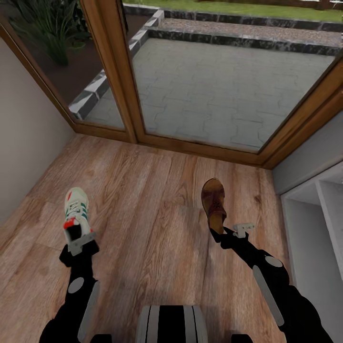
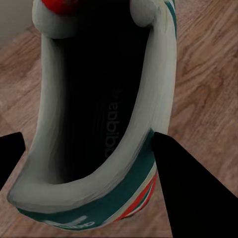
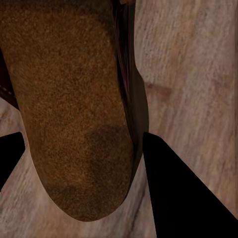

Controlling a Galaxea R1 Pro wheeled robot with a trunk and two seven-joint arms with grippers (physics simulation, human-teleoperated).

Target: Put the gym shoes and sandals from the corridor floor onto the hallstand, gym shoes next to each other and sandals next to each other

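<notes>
A white gym shoe (image 1: 76,207) with green stripes and a red tongue lies toe-away over the wood corridor floor (image 1: 147,214) at the left. My left gripper (image 1: 79,241) is shut on its heel; in the left wrist view the black fingers (image 2: 191,193) press both sides of the shoe's heel opening (image 2: 99,124). A reddish-brown sandal (image 1: 213,202) with a tan footbed (image 3: 74,109) sits right of centre, with my right gripper (image 1: 225,233) shut on its heel. The pale grey hallstand (image 1: 309,224) stands at the right edge. I cannot tell whether either shoe is off the floor.
Glass doors in wooden frames (image 1: 119,85) close the corridor ahead, with grey paving outside. A pale wall (image 1: 24,143) runs along the left. Bare planks lie between the two arms, and my base (image 1: 171,324) shows at the bottom.
</notes>
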